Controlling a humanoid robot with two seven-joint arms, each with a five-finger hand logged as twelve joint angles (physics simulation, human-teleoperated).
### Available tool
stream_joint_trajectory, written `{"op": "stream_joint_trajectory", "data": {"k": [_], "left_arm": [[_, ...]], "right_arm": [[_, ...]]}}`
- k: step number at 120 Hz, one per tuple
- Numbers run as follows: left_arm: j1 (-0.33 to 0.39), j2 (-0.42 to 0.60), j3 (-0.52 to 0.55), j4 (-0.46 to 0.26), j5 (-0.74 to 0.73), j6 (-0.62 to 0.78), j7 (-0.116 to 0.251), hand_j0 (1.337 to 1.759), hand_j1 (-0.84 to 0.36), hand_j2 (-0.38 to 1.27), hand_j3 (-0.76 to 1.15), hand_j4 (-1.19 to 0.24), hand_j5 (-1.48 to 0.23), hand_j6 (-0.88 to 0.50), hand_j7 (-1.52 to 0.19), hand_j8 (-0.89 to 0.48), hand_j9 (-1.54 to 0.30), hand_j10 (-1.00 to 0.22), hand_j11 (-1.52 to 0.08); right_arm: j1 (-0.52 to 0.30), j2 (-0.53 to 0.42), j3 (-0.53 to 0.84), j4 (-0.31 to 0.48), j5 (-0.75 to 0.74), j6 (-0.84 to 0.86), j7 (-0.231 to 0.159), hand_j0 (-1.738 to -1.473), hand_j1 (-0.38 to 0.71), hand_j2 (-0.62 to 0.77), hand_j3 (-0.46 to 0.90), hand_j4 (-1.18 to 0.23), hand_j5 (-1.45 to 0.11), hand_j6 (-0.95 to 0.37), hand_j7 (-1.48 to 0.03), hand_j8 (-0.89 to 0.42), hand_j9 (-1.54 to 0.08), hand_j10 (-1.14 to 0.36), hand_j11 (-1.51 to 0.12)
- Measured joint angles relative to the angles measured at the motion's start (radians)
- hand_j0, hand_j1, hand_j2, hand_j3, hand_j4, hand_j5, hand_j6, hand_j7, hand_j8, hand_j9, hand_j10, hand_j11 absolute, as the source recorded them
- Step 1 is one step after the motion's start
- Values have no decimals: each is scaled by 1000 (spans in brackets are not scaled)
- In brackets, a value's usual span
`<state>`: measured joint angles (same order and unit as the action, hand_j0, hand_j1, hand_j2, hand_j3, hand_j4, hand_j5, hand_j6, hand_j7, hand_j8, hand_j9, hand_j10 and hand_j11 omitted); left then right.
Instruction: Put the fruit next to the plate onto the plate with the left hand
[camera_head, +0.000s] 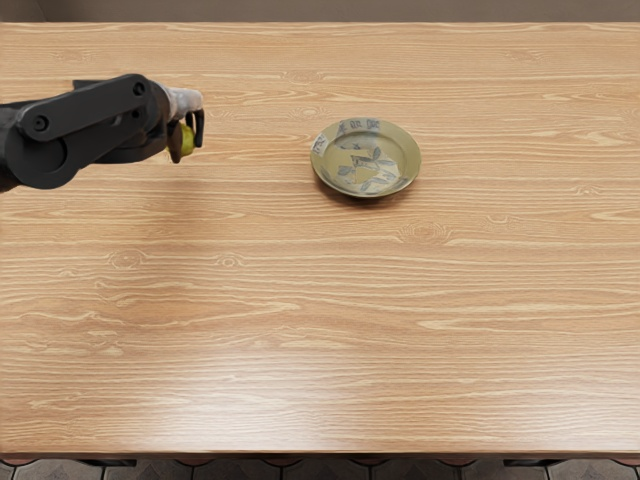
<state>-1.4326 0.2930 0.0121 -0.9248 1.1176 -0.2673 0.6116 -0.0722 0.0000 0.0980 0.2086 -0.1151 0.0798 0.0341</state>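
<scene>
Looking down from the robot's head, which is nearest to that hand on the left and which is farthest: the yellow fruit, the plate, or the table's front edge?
1. The yellow fruit: held in the fingers of the left hand, at the far left.
2. The plate: off to the hand's right, about mid-table.
3. The table's front edge: along the bottom of the view, farthest away.

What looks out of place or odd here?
Nothing stands out. The plate lies flat and empty on the table; the left robot hand grips the yellow fruit well to the plate's left.
</scene>
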Motion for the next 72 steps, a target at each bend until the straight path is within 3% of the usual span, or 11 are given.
{"op": "stream_joint_trajectory", "data": {"k": [72], "left_arm": [[-70,-227,-38,9,-1,32,-5,1652,-464,352,0,-686,-1186,-199,-1038,-247,-1029,-776,-1029]], "right_arm": [[0,0,0,1,0,0,0,-1658,-310,-6,0,-33,-43,-33,-43,-33,-43,-33,-43]]}}
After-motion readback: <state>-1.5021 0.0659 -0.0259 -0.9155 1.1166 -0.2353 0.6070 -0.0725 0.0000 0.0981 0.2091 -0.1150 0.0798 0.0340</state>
